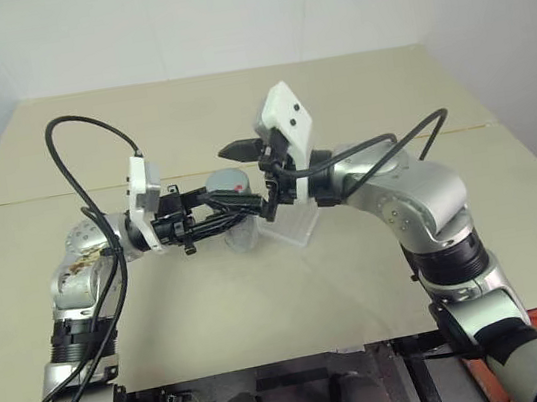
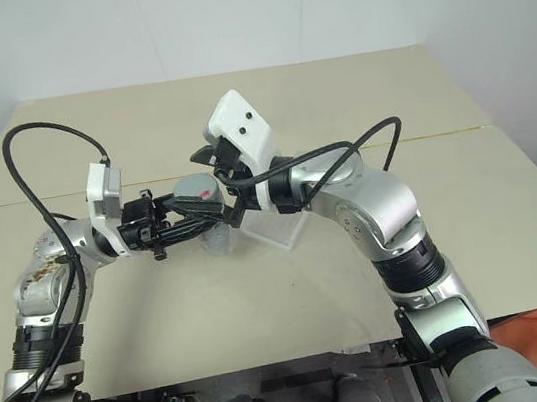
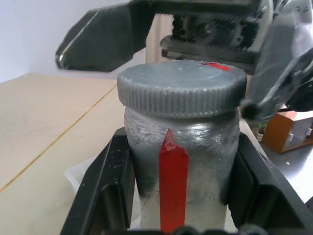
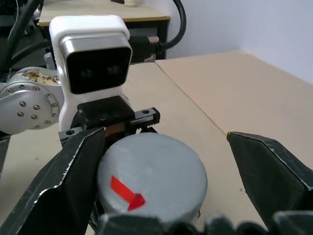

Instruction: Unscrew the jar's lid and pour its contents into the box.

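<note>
1. Left gripper (image 1: 234, 206) clamped on the jar (image 3: 181, 147), held upright above the table (image 1: 361, 278), lid (image 4: 151, 176) still screwed on.
2. Box (image 1: 291, 226) on the table just to the right of the jar.
3. Right gripper (image 4: 161, 181) spread wide, jaws straddling the lid without touching.
4. Step in hand: taking hold of the lid. Next: close squarely on its ribbed edge, then twist.

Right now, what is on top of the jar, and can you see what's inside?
The grey lid sits on the jar, the open right hand straddling it. The jar's inside is hidden.
</note>
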`<action>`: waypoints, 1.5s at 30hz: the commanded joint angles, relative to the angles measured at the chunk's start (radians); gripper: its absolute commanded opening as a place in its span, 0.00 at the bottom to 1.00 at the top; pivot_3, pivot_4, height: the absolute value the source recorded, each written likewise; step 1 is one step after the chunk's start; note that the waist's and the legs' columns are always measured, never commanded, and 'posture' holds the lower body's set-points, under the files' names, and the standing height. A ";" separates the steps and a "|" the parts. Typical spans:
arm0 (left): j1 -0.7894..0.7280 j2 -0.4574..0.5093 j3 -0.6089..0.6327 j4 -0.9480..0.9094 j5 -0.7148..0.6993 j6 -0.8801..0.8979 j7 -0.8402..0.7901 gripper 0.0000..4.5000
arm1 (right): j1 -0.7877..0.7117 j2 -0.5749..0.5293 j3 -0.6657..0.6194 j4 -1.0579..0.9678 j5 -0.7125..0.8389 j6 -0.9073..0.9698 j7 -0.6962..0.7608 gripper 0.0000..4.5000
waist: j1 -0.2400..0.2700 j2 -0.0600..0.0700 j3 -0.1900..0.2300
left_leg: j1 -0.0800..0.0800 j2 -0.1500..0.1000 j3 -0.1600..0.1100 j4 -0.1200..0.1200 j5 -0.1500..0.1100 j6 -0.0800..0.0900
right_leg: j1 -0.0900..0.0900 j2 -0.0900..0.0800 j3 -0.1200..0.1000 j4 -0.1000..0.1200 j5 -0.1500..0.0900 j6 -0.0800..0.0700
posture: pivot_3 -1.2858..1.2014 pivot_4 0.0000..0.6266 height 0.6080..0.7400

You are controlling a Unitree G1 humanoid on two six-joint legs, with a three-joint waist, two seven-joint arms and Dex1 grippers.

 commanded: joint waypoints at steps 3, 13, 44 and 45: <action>0.005 0.015 0.027 -0.044 -0.016 -0.017 -0.002 0.46 | -0.005 -0.022 -0.039 -0.004 -0.016 -0.019 0.003 1.00 | -0.001 0.000 0.000 | 0.000 0.000 0.000 0.000 0.000 0.000 | 0.000 0.000 0.000 0.000 0.000 0.000 | 0.52 0.24 1.00; 0.020 0.035 0.036 -0.052 -0.028 -0.012 0.000 0.46 | 0.027 -0.091 -0.086 -0.023 0.003 -0.005 0.026 1.00 | 0.000 0.000 0.000 | 0.000 0.000 0.000 0.000 0.000 0.000 | 0.000 0.000 0.000 0.000 0.000 0.000 | 0.52 0.24 1.00; 0.010 0.022 0.034 -0.021 -0.001 -0.025 0.018 0.46 | 0.091 -0.167 -0.152 -0.144 0.135 0.036 0.068 1.00 | 0.001 0.000 0.000 | 0.000 0.000 0.000 0.000 0.000 0.000 | 0.000 0.000 0.000 0.000 0.000 0.000 | 0.52 0.24 1.00; 0.008 0.021 0.031 -0.018 0.002 -0.028 0.014 0.46 | 0.088 -0.161 -0.151 -0.147 0.142 0.042 0.062 1.00 | 0.001 0.000 0.000 | 0.000 0.000 0.000 0.000 0.000 0.000 | 0.000 0.000 0.000 0.000 0.000 0.000 | 0.52 0.24 1.00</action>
